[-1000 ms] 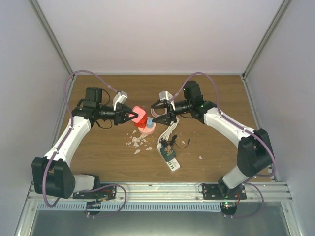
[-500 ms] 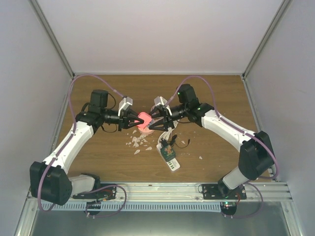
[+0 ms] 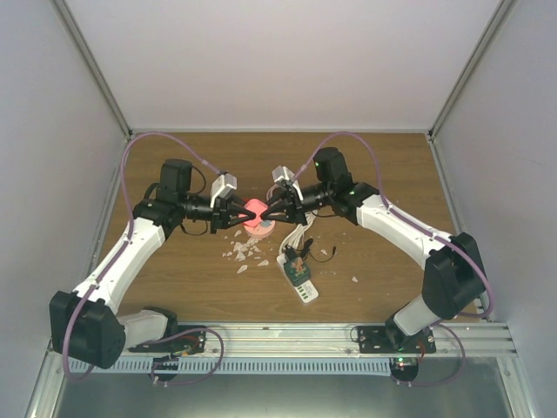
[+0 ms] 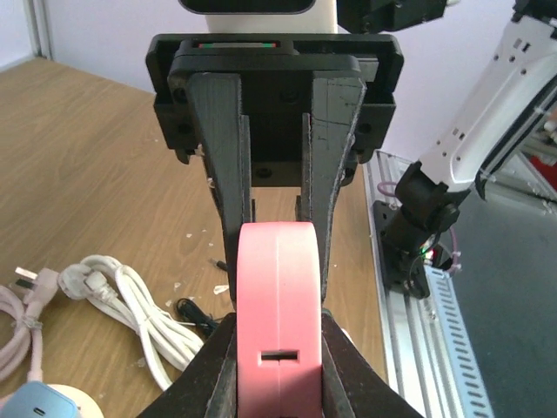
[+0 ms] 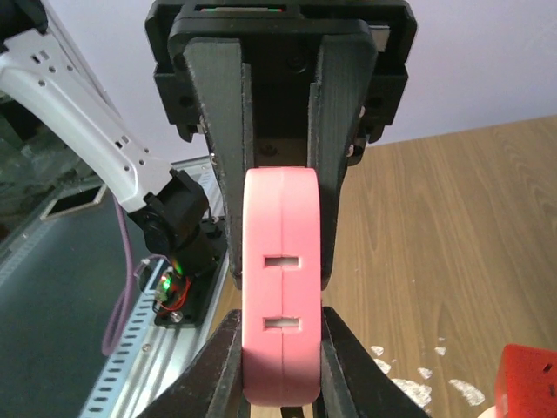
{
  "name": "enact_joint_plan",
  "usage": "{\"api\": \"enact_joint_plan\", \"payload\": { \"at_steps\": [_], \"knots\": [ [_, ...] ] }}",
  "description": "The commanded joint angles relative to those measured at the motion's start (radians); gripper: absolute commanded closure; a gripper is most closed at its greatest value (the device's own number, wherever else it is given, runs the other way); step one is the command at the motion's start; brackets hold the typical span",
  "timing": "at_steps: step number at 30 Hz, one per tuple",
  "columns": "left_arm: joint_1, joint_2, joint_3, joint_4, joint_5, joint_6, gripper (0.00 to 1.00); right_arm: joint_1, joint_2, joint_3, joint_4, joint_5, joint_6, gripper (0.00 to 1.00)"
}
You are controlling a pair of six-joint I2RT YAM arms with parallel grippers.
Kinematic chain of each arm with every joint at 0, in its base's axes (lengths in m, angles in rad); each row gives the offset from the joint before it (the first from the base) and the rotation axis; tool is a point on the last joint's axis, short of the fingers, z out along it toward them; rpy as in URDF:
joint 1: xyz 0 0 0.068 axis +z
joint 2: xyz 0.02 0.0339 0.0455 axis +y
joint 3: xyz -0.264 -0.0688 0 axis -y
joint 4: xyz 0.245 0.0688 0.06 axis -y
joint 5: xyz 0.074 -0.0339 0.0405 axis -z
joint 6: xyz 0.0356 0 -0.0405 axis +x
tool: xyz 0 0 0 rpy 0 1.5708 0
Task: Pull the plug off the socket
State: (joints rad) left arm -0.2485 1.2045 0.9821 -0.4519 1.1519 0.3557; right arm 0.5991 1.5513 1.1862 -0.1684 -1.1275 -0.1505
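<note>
From above: the left gripper (image 3: 241, 212) and right gripper (image 3: 266, 211) meet tip to tip at the middle of the table (image 3: 383, 165). Both are clamped on the pink socket piece (image 3: 253, 209), with a round pink base (image 3: 260, 229) just below it in the frame.

Left wrist view: the pink socket piece fills the centre, pinched between the near fingers, white cable (image 4: 130, 300) at lower left.

Right wrist view: same piece, two slots showing, jaws tight on its sides. A red block (image 5: 526, 379) sits at lower right.

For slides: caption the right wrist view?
Left gripper and right gripper, facing each other, both shut on the pink slotted piece.
</note>
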Motion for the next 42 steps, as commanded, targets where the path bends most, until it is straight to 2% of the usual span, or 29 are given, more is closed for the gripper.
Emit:
{"api": "enact_joint_plan", "payload": {
  "at_steps": [1, 3, 7, 10, 13, 21, 28, 34, 35, 36, 38, 40, 42],
  "knots": [
    [-0.005, -0.017, 0.000, 0.026, -0.030, 0.015, 0.87, 0.007, -0.017, 0.016, 0.017, -0.022, 0.020, 0.92],
    [-0.004, -0.010, 0.022, -0.011, -0.048, 0.019, 0.80, 0.006, -0.018, 0.015, 0.011, -0.023, 0.017, 0.95],
    [0.026, 0.028, 0.088, -0.130, -0.008, 0.068, 0.56, 0.003, -0.032, 0.004, -0.001, -0.010, 0.001, 0.99],
    [0.036, 0.024, 0.090, -0.135, -0.011, 0.059, 0.52, 0.003, -0.041, -0.007, 0.001, 0.000, -0.004, 1.00],
    [0.042, 0.019, 0.084, -0.137, -0.020, 0.055, 0.53, 0.000, -0.044, -0.011, -0.004, 0.003, -0.007, 0.99],
    [0.056, 0.016, 0.081, -0.163, -0.026, 0.071, 0.65, -0.006, -0.049, -0.018, -0.006, 0.009, -0.009, 0.99],
    [0.067, 0.011, 0.081, -0.177, -0.022, 0.081, 0.66, -0.010, -0.046, -0.026, -0.007, 0.011, -0.009, 0.99],
    [0.069, 0.014, 0.082, -0.169, -0.007, 0.076, 0.79, -0.010, -0.043, -0.025, 0.003, 0.007, -0.004, 0.99],
    [0.069, 0.015, 0.082, -0.168, 0.000, 0.077, 0.83, -0.010, -0.043, -0.023, 0.006, 0.007, -0.004, 0.94],
    [0.069, 0.013, 0.081, -0.161, 0.003, 0.072, 0.88, -0.010, -0.043, -0.019, 0.006, 0.010, -0.003, 0.83],
    [0.069, 0.000, 0.071, -0.132, 0.003, 0.051, 0.94, -0.011, -0.043, -0.008, 0.001, 0.031, 0.000, 0.43],
    [0.074, -0.017, 0.060, -0.095, 0.005, 0.025, 0.97, -0.019, -0.046, 0.004, -0.010, 0.060, -0.005, 0.30],
    [0.084, -0.035, 0.052, -0.057, 0.009, -0.009, 1.00, -0.034, -0.051, 0.014, -0.020, 0.086, -0.005, 0.26]
  ]
}}
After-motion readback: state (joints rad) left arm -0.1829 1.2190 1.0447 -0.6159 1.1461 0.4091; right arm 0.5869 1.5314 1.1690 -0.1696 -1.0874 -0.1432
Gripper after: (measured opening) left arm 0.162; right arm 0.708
